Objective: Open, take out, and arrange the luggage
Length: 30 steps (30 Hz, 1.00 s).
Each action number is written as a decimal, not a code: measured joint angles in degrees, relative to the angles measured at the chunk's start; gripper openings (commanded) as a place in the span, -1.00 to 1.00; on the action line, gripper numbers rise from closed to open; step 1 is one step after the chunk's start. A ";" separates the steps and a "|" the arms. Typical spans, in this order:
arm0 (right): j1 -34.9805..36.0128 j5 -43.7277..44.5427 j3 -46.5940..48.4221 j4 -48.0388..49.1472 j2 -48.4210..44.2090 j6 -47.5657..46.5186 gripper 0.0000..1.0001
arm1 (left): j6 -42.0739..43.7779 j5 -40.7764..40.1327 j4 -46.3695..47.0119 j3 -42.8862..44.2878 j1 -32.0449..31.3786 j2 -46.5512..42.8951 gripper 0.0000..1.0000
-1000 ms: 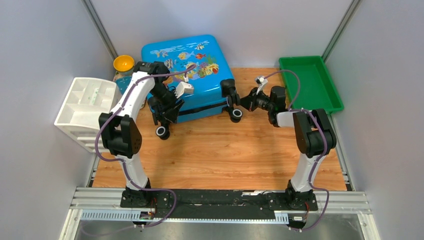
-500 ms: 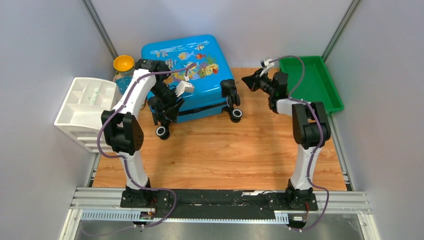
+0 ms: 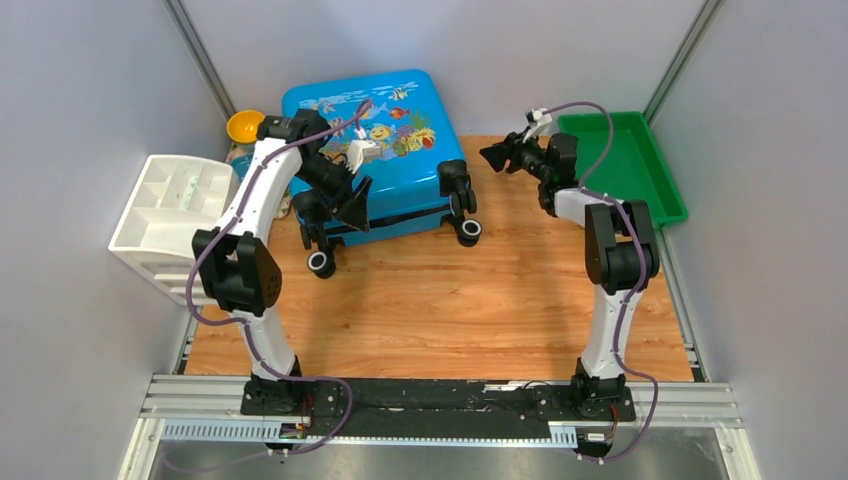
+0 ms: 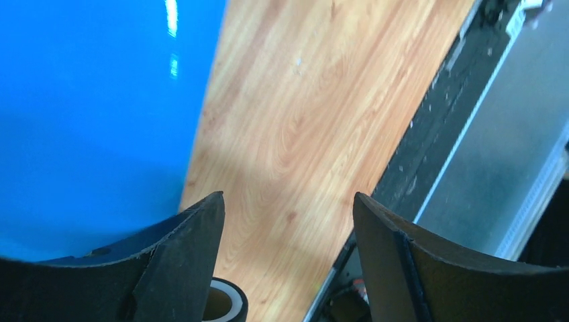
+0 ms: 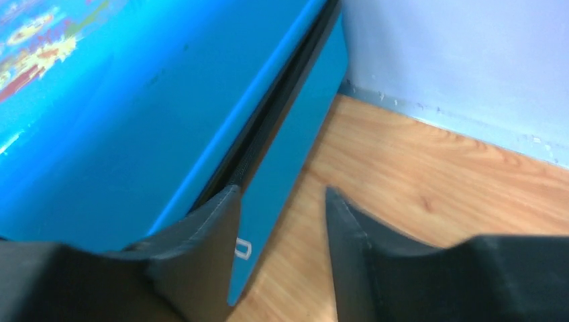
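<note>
The luggage [image 3: 385, 120], a glossy blue hard-shell suitcase with a fish print, lies flat and closed at the back of the wooden table, its black wheels [image 3: 467, 230] toward me. My left gripper [image 3: 355, 210] hovers open over its near left side. In the left wrist view the left gripper [image 4: 288, 201] holds nothing, with the blue shell [image 4: 87, 121] at left and a wheel [image 4: 225, 305] below. My right gripper [image 3: 495, 157] is open, just right of the case. In the right wrist view the right gripper [image 5: 282, 194] is empty beside the dark zip seam [image 5: 282, 100].
A green tray [image 3: 650, 200] sits at the back right. A white compartmented organiser [image 3: 150, 235] stands at the left edge, with a yellow bowl [image 3: 247, 126] behind it. Grey walls close in on three sides. Bare wooden tabletop [image 3: 440, 300] lies in front of the case.
My right gripper has left the right wheel, drawn up and back, and opened. My left gripper has opened wider and lifted onto the case's side. The case has shifted slightly left.
</note>
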 measured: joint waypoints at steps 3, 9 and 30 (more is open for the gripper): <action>-1.09 -0.98 0.85 -9.46 -2.89 -0.81 0.51 | -5.05 2.29 6.54 -1.53 1.03 -2.86 0.69; -3.61 -1.49 13.11 -36.98 -8.52 -3.98 0.68 | -16.35 0.63 26.62 -8.59 2.36 -12.85 0.73; 15.93 9.42 24.92 -86.71 -15.21 -16.09 0.87 | -46.18 -34.95 60.06 -20.76 14.69 -14.51 0.74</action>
